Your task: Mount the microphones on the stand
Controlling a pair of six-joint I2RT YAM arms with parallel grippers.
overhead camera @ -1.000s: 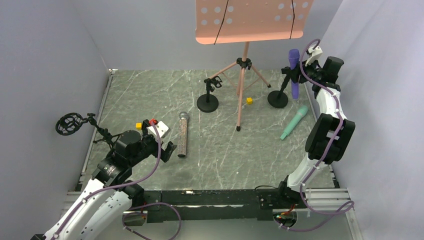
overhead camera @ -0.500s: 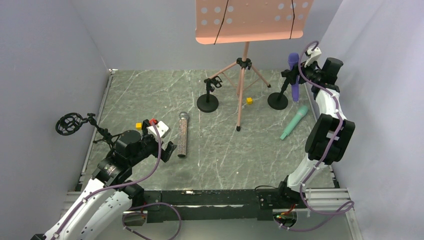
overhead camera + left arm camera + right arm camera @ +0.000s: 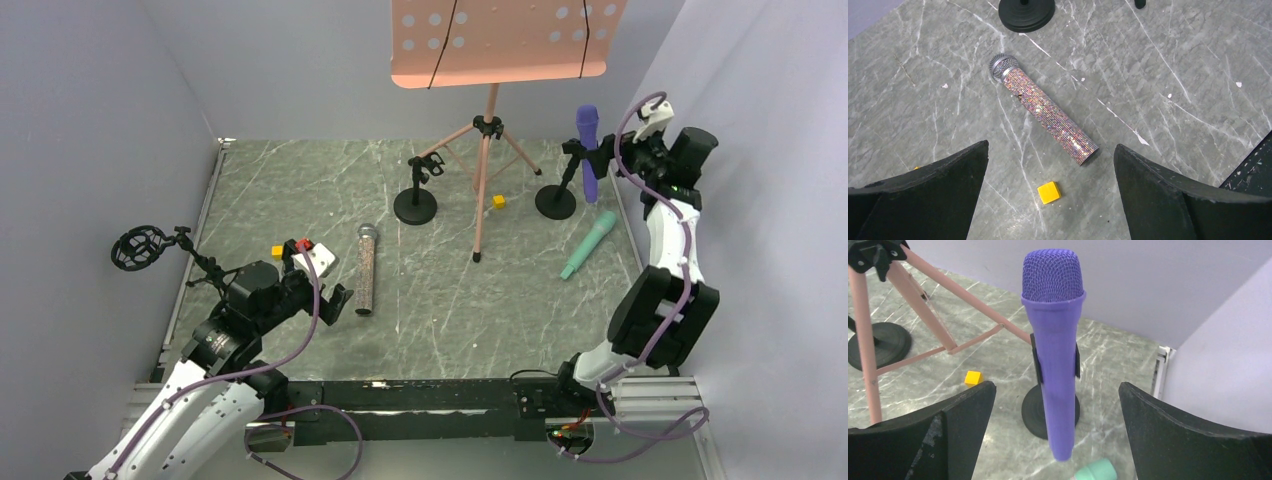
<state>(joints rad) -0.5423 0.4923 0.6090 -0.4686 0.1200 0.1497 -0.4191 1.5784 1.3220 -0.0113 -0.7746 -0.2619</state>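
Note:
The purple microphone (image 3: 588, 148) stands upright in the clip of the right black stand (image 3: 555, 200). My right gripper (image 3: 622, 158) is open just right of it; in the right wrist view the purple body (image 3: 1055, 355) hangs between my spread fingers without touching either. The mint-green microphone (image 3: 588, 244) lies flat on the table below that stand. The glittery microphone (image 3: 366, 268) lies flat at centre left, silver head away from me. My left gripper (image 3: 330, 286) hovers open over its tail end (image 3: 1083, 150). The left stand (image 3: 415, 205) has an empty clip.
A pink music stand on a tripod (image 3: 487, 150) rises between the two black stands. Small yellow cubes lie near the tripod (image 3: 498, 201), by the left gripper (image 3: 277, 251) and under it (image 3: 1049, 192). A black ring mount (image 3: 138, 247) sits at the left wall.
My right gripper has opened off the purple microphone and drawn back to the right. The microphone stays upright in the clip. The left arm has barely moved.

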